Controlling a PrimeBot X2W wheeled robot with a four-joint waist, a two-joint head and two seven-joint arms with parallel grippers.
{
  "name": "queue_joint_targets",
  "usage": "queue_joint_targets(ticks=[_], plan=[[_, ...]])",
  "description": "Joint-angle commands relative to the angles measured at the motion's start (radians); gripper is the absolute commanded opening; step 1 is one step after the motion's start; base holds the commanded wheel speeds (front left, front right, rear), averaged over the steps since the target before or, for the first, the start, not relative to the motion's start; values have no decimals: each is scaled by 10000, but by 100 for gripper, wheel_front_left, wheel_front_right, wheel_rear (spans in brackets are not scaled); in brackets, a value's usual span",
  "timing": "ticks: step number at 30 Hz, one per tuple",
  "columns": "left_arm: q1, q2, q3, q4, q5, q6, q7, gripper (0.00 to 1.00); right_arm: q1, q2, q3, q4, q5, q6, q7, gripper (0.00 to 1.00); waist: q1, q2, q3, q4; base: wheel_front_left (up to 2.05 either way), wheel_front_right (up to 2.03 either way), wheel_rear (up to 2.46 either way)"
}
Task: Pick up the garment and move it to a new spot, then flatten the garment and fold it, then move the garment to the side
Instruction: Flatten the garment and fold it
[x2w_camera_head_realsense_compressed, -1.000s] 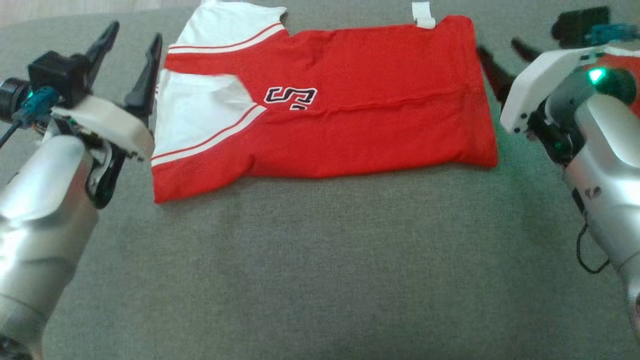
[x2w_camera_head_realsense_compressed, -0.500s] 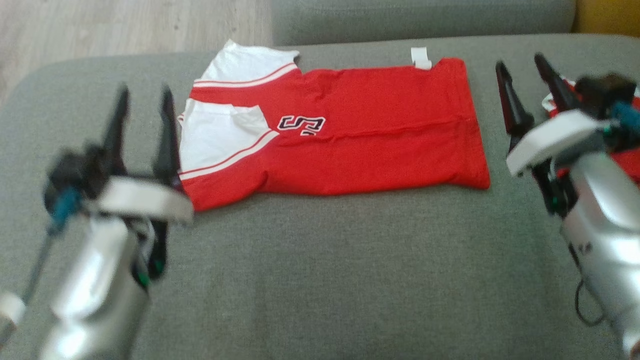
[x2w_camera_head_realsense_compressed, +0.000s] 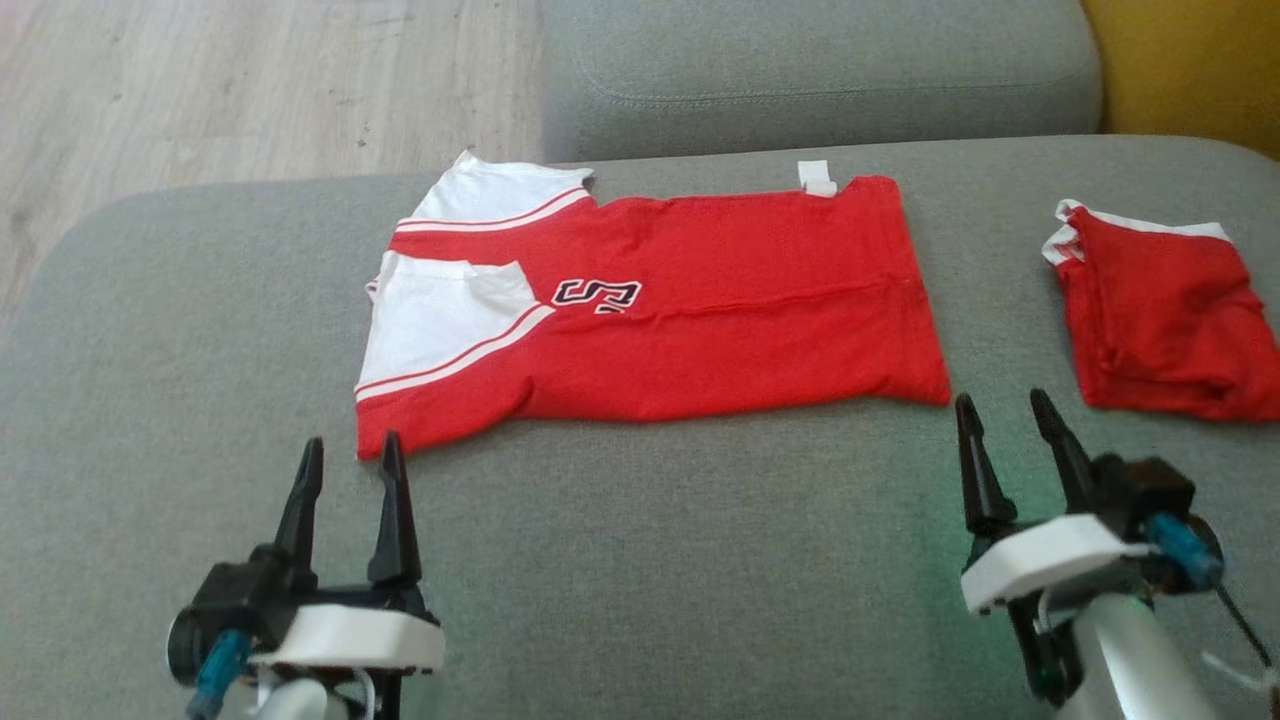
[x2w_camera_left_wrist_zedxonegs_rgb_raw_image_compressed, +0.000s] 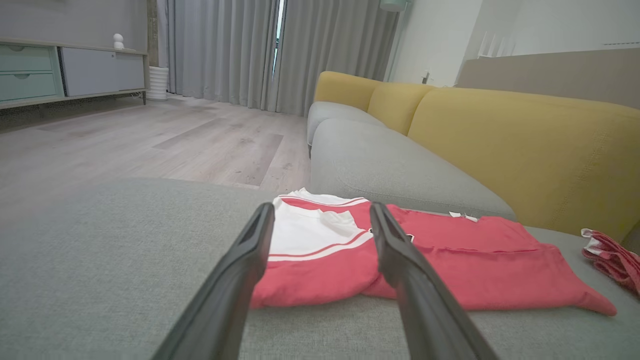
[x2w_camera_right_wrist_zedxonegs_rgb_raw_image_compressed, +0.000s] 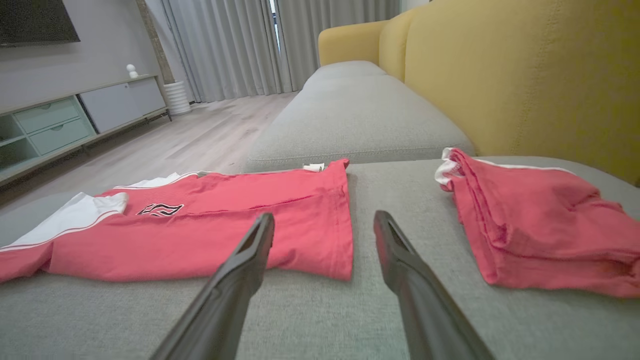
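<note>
The left gripper (x2w_camera_head_realsense_compressed: 352, 440) and right gripper (x2w_camera_head_realsense_compressed: 1001, 397) have drawn back from the ends of the red jersey (x2w_camera_head_realsense_compressed: 700, 310), both wide and empty. The jersey lies folded lengthwise on the grey sofa seat (x2w_camera_head_realsense_compressed: 650, 560), probably waiting for its next fold.

Shirt (x2w_camera_head_realsense_compressed: 700, 320): red body, white sleeves edged with a white-and-red stripe, dark lettering outlined white; white tag (x2w_camera_head_realsense_compressed: 818, 178). Second garment (x2w_camera_head_realsense_compressed: 1170, 320): red, white trim. Cushion (x2w_camera_head_realsense_compressed: 640, 560) grey weave; backrest (x2w_camera_head_realsense_compressed: 1190, 70) mustard yellow; floor (x2w_camera_head_realsense_compressed: 250, 90) pale wood grain. Curtains (x2w_camera_left_wrist_zedxonegs_rgb_raw_image_compressed: 225, 50) grey, pleated. My left gripper (x2w_camera_head_realsense_compressed: 352, 440) and right gripper (x2w_camera_head_realsense_compressed: 1001, 397): black fingers, white housings.
</note>
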Motion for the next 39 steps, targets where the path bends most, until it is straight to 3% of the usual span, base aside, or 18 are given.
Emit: queue_joint_targets(ticks=[1, 10, 20, 23, 29, 30, 31, 39], plan=[[-251, -69, 614, -320, 210, -117, -50, 100, -104, 92, -20, -510, -185, -9, -107, 100, 2, 0, -28, -85, 0, 0, 0], [-763, -259, 1117, 1107, 829, -483, 2, 100, -115, 337, -188, -1015, -500, -9, -108, 100, 2, 0, 368, -487, 0, 0, 0], [-3051, 108, 1696, 4300, 634, 530, 1679, 100, -736, 348, 259, -1407, -278, -9, -108, 100, 2, 0, 1328, -1067, 0, 0, 0], [-3479, 297, 1569, 5200, 703, 571, 2416, 100, -823, 348, 432, -1457, -215, -9, -108, 100, 2, 0, 1529, -1192, 0, 0, 0], [-3961, 438, 1391, 6189, 778, 538, 2752, 100, -916, 349, 574, -1405, -159, -9, -106, 100, 2, 0, 1665, -1257, 0, 0, 0], [-3997, 421, 1344, 6262, 772, 440, 2703, 37, -938, 349, 598, -1334, -164, -9, -78, 100, 2, 0, 1664, -1234, 0, 0, 0], [-4026, 407, 1278, 6303, 791, 342, 2597, 0, -970, 349, 598, -1241, -194, -9, -23, 100, 2, 0, 1653, -1197, 0, 0, 0], [-4291, 418, 700, 5719, 1251, -194, 623, 0, -1719, 349, 313, 232, -51, -9, 980, 100, 2, 0, 1578, -665, 0, 0, 0]])
